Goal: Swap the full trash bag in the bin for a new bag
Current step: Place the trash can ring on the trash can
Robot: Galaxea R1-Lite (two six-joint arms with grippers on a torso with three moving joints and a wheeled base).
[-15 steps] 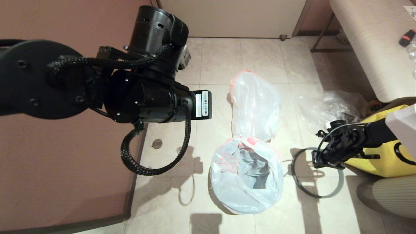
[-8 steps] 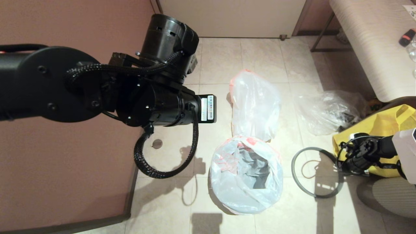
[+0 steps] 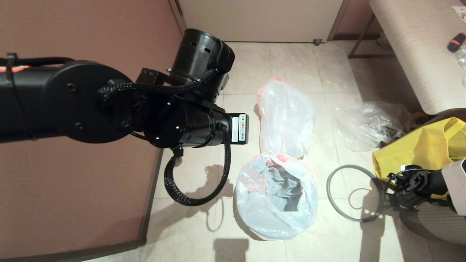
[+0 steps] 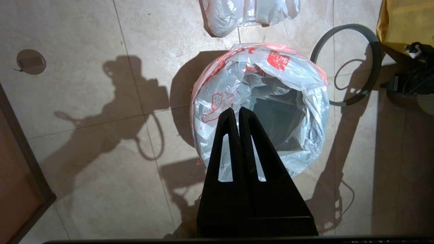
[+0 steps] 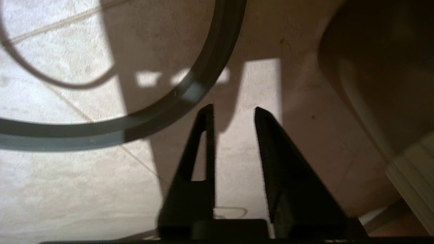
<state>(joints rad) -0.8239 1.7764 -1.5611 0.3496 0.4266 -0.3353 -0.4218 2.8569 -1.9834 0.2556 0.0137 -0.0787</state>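
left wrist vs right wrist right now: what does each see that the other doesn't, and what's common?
Only the left wrist view: the left gripper, fingers together, above the bin lined with the new bag with red print; the lower end of the full trash bag beyond it; a corner of the yellow tote.

Only the right wrist view: the right gripper's fingers up close, apart with nothing between them, over bare tile just outside the ring.

Both: the right gripper; the grey ring rim lying on the tiled floor, not on the bin.
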